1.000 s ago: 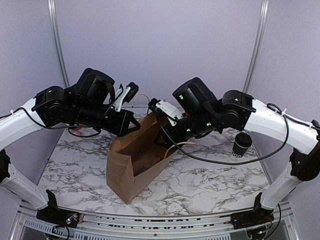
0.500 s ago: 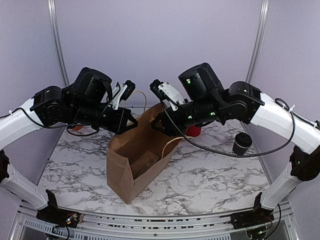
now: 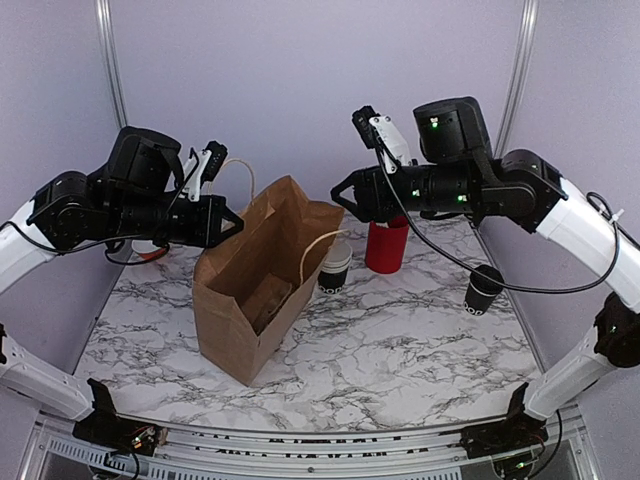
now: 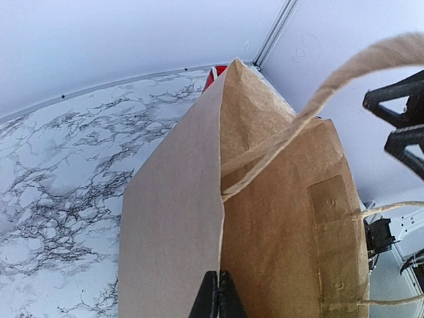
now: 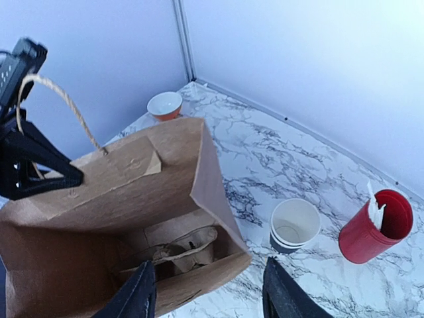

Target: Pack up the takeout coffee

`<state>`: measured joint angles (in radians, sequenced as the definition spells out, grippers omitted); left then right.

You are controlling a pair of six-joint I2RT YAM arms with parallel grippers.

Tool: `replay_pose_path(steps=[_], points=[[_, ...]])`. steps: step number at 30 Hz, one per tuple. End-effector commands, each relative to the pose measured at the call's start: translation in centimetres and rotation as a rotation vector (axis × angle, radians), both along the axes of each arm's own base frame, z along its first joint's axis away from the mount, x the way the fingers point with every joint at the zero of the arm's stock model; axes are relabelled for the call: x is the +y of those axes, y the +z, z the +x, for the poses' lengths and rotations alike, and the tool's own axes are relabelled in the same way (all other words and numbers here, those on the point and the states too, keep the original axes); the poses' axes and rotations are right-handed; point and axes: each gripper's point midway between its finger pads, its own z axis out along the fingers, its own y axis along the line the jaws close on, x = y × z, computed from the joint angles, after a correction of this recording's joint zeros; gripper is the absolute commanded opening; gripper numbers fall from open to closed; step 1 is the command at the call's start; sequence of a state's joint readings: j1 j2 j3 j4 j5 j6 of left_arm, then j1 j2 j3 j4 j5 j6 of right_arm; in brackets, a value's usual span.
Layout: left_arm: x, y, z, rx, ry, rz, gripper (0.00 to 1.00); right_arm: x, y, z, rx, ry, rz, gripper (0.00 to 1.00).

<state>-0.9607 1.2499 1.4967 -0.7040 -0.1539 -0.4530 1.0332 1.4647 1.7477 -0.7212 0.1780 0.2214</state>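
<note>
The takeout coffee (image 3: 484, 289), a small black lidded cup with white lettering, stands on the marble table at the far right, away from both grippers, and shows only in the top view. An open brown paper bag (image 3: 258, 285) stands left of centre. My left gripper (image 3: 235, 222) is shut on the bag's rear left rim; the left wrist view shows its jaws (image 4: 219, 296) pinched on the paper edge of the bag (image 4: 285, 218). My right gripper (image 3: 338, 190) is open and empty, above the bag's right side. The right wrist view looks past its fingers (image 5: 140, 295) into the bag (image 5: 132, 172).
A moulded cup carrier (image 5: 185, 246) lies on the bag's floor. A stack of lidless black cups (image 3: 335, 268) and a red utensil cup (image 3: 386, 245) stand just right of the bag. An orange bowl (image 5: 164, 105) sits at the back left. The bag's twine handles stick up.
My right gripper has risen and drawn right, out of the bag's mouth. My left gripper has pulled the rim leftward and the bag now stands more upright. The lidless cups and red cup are uncovered.
</note>
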Motion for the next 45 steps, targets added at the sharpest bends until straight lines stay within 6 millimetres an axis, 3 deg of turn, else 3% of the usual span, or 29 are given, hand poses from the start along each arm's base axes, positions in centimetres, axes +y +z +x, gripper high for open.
replay_pose_path(steps=[1, 9, 16, 26, 27, 30, 36, 40, 45], points=[[1.2, 0.2, 1.1, -0.007, 0.087, -0.018, 0.0, -0.7, 3.1, 0.5, -0.03, -0.01, 0.131, 0.55], [2.7, 0.3, 2.8, 0.003, 0.204, -0.054, 0.0, -2.3, 2.2, 2.4, -0.022, -0.088, 0.122, 0.62], [3.0, 1.8, 4.2, 0.019, 0.264, -0.195, 0.0, -3.5, -0.8, 4.3, 0.046, -0.143, 0.078, 0.65], [2.7, -1.4, 5.4, 0.156, 0.296, -0.351, 0.0, -7.0, -5.0, 7.6, 0.165, -0.235, 0.04, 0.66], [2.7, -1.4, 5.5, 0.154, 0.297, -0.357, 0.05, -7.1, -5.5, 7.7, 0.176, -0.236, 0.035, 0.66], [2.9, -1.0, 5.4, 0.125, 0.282, -0.342, 0.4, -7.3, -6.5, 7.9, 0.194, -0.25, 0.009, 0.66], [4.2, 1.3, 4.5, 0.008, 0.234, -0.309, 0.8, -7.8, -7.6, 8.2, 0.204, -0.278, -0.032, 0.67], [5.8, 2.9, 3.4, -0.084, 0.215, -0.281, 0.97, -8.4, -8.0, 8.4, 0.202, -0.308, -0.056, 0.67], [9.2, 5.2, 2.5, -0.2, 0.284, -0.255, 0.99, -9.7, -8.3, 8.7, 0.192, -0.36, -0.082, 0.67]])
